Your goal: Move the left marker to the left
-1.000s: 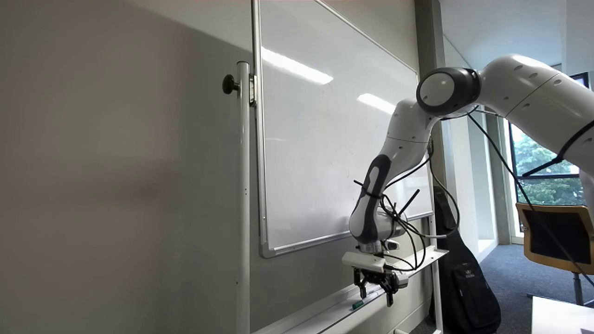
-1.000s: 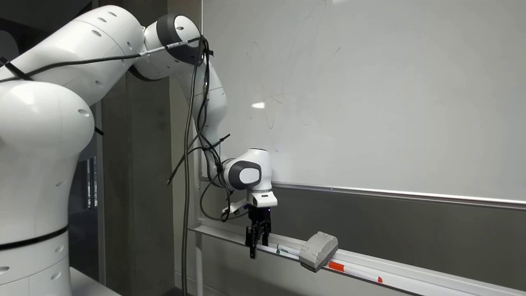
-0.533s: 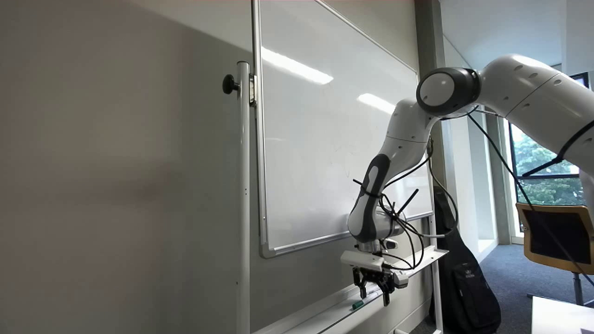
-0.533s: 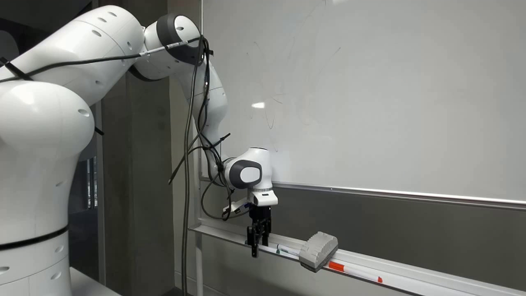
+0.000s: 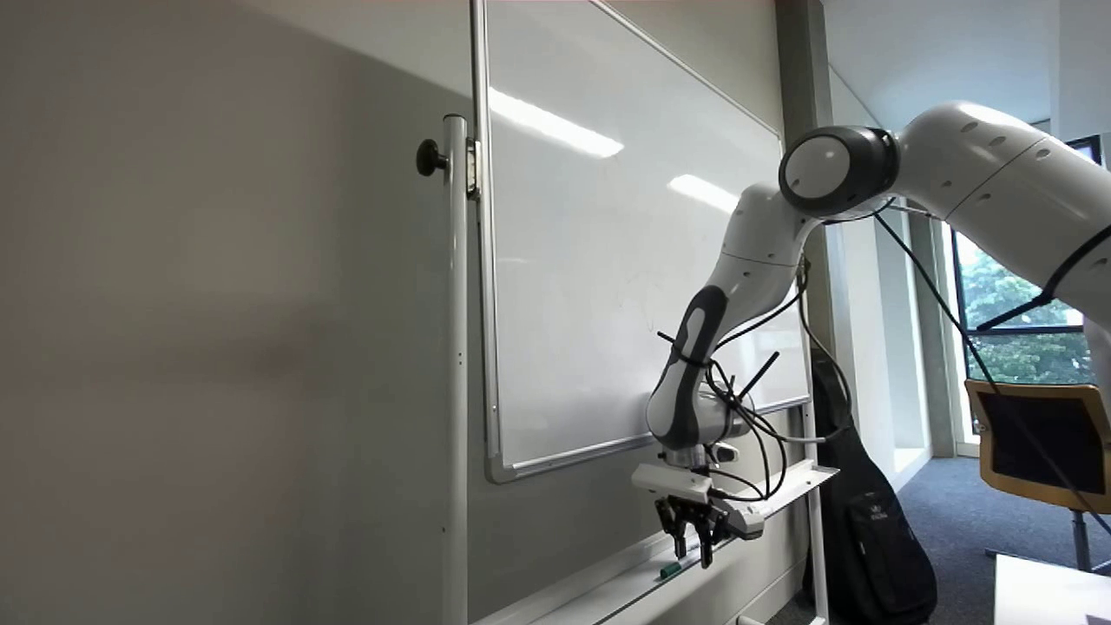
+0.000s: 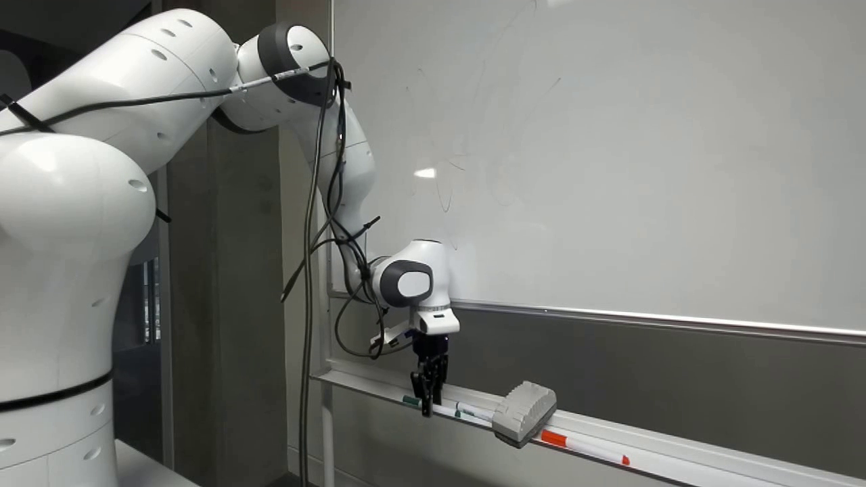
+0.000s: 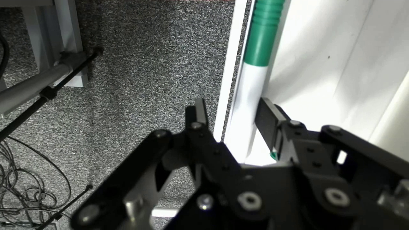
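Observation:
The left marker, white with a green end [image 7: 262,44], lies lengthwise along the front lip of the whiteboard tray [image 7: 306,64]. Its green end [image 6: 411,401] pokes out to the left of the fingers in an exterior view, and shows as a small green cylinder [image 5: 670,570] from the opposite side. My gripper [image 7: 230,108] points down over the tray, part-way open, its fingers astride the white barrel. One finger [image 7: 271,119] is right beside or touching the barrel on the tray side. A gap with carpet and the tray's edge separates the opposite finger [image 7: 199,113] from it.
Another green-marked marker [image 6: 477,410] lies to the right, partly behind a grey eraser [image 6: 524,414]. An orange-capped marker [image 6: 588,446] lies farther along. The whiteboard [image 6: 609,169] rises above the tray. Cables hang from the arm.
The fingers have come closer together around the marker. The hand has shifted slightly along the tray, uncovering the green end in an exterior view. The marker appears unmoved.

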Robot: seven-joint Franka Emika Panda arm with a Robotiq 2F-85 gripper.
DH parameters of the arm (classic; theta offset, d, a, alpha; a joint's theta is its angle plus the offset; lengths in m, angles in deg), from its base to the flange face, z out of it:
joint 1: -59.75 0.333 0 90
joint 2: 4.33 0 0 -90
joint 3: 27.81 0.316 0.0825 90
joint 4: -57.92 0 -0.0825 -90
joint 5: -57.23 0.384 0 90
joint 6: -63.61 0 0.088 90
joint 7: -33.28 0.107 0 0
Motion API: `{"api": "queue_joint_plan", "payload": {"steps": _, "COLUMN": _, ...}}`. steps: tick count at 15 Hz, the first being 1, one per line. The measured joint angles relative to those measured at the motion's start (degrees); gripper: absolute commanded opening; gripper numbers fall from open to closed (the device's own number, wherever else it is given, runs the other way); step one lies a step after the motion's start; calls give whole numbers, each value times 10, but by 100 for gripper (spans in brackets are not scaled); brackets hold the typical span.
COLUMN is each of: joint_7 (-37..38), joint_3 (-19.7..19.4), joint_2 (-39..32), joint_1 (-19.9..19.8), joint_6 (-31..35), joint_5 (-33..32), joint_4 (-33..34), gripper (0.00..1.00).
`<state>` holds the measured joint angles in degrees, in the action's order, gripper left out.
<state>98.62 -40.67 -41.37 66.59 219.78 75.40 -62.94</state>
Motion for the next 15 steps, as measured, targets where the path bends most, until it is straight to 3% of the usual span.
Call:
{"api": "queue_joint_plan", "payload": {"steps": 4, "joint_7": 1, "joint_3": 0, "joint_2": -1, "joint_1": 0, "joint_6": 0, "joint_5": 0, "joint_4": 5, "gripper": 37}}
{"api": "queue_joint_plan", "payload": {"steps": 7, "joint_7": 1, "joint_3": 0, "joint_2": -2, "joint_1": 0, "joint_6": 0, "joint_5": 0, "joint_4": 5, "gripper": 10}}
{"api": "queue_joint_plan", "payload": {"steps": 9, "joint_7": 1, "joint_3": 0, "joint_2": -2, "joint_1": 0, "joint_6": 0, "joint_5": 0, "joint_4": 8, "gripper": 0}}
{"api": "queue_joint_plan", "payload": {"steps": 10, "joint_7": 2, "joint_3": 0, "joint_2": -2, "joint_1": 0, "joint_6": 0, "joint_5": 0, "joint_4": 10, "gripper": 5}}
{"api": "queue_joint_plan", "payload": {"steps": 15, "joint_7": 20, "joint_3": 0, "joint_2": -1, "joint_1": 0, "joint_6": -1, "joint_5": 0, "joint_4": 9, "gripper": 5}}
